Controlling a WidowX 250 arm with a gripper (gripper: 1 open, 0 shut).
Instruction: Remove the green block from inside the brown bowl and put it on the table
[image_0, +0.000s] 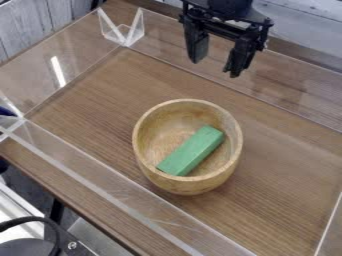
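Note:
The green block (193, 151) lies flat and slanted inside the brown bowl (147, 130), which sits on the table (94, 100) near its front middle. My gripper (219, 52) hangs well above and behind the bowl, toward the back. Its black fingers (238, 57) point down, spread apart, with nothing between them. It touches neither the bowl nor the block.
Low clear acrylic walls (80, 170) border the tabletop at the front, left and back. A clear bracket (123, 28) stands at the back left corner. Bare wood shows to the left and right of the bowl.

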